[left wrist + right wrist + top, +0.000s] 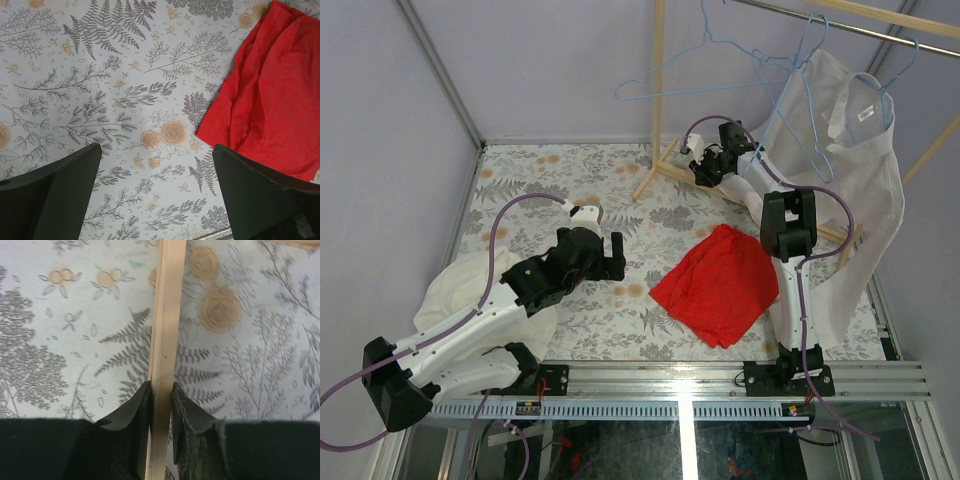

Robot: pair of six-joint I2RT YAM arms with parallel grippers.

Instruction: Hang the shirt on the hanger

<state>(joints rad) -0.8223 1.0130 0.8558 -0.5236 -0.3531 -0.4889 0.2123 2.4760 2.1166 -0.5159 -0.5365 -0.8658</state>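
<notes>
The white collared shirt hangs at the back right, draped over a blue wire hanger on the metal rail. A small tag shows inside its neck. My right gripper is low at the rack's foot, left of the shirt. In the right wrist view the right gripper is shut on a pale wooden bar, one finger on each side. My left gripper hovers over the floral table, and in its wrist view the left gripper is open and holds nothing.
A red cloth lies mid-table; its edge is right of the left gripper. An off-white garment lies under the left arm. A second, bare blue hanger hangs near the wooden upright. Walls enclose the table.
</notes>
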